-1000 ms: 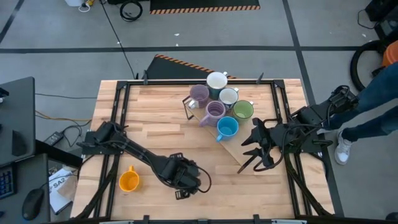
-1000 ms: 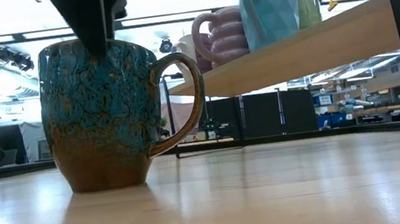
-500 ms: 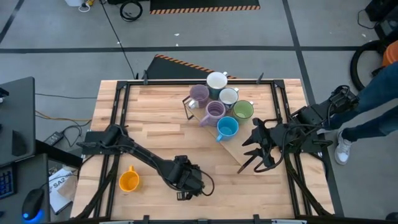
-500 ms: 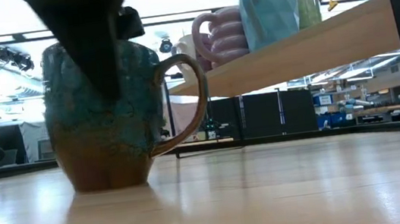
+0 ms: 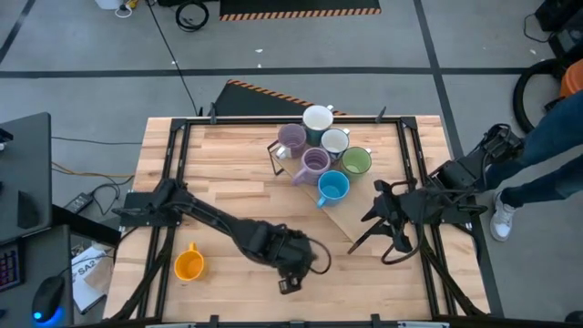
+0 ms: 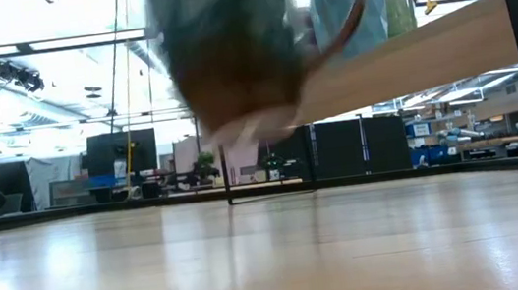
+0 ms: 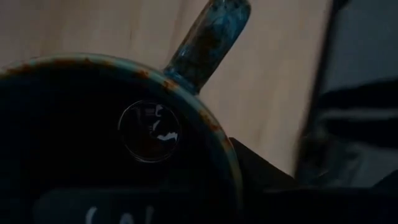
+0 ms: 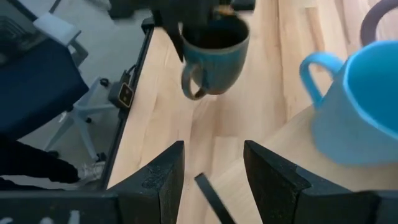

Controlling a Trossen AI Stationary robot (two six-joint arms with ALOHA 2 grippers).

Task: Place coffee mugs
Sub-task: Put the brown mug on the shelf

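where the table (image 5: 228, 182) comes nearest the front edge, left gripper (image 5: 291, 257) clamped tight on the rim of the dark teal-and-brown mug (image 8: 214, 53), one finger inside the cup and the rest of the hold hidden. lifted clear of the wood, with open air under its base in the right wrist view and only a blur of it (image 6: 237, 49) above the tabletop in the low view. handle (image 7: 208, 37) sticking out sideways from the rim, away from the fingers. off toward the left front corner, orange mug (image 5: 189, 264) upright and alone on the bare planks, well apart from everything else. to the right of the held mug, right gripper (image 5: 375, 217) hanging over the right half of the table, fingers (image 8: 165, 174) spread and gripping nothing, pointed toward the lifted mug. just beyond, a raised wooden shelf (image 6: 407, 57) carrying the cluster: blue mug (image 5: 333, 187) nearest, then a lavender mug (image 5: 315, 162) and the green mug (image 5: 356, 162) side by side, then a second lavender mug (image 5: 291, 138) and a white mug (image 5: 335, 141), and farthest back another white mug (image 5: 318, 118) by the rear rail. all six upright and close together, several touching. past the table's right edge, a person's leg (image 5: 547, 155) in jeans.
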